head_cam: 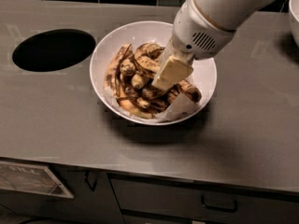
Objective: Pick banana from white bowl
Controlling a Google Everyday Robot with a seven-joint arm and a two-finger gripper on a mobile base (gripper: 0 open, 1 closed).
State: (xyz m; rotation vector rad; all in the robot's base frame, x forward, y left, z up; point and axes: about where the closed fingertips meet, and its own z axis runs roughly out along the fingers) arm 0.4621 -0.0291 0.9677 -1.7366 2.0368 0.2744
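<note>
Gripper [162,81] down at centre of white bowl [135,31]; grip state cannot be told.
Risk: banana [114,74] lies along left wall, clear of it; closing here may seize a stubbier fruit [140,80] or snag paper lining [184,108].

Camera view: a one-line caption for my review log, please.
Gripper reaching among overripe bananas in the paper-lined white bowl on a grey counter.
</note>
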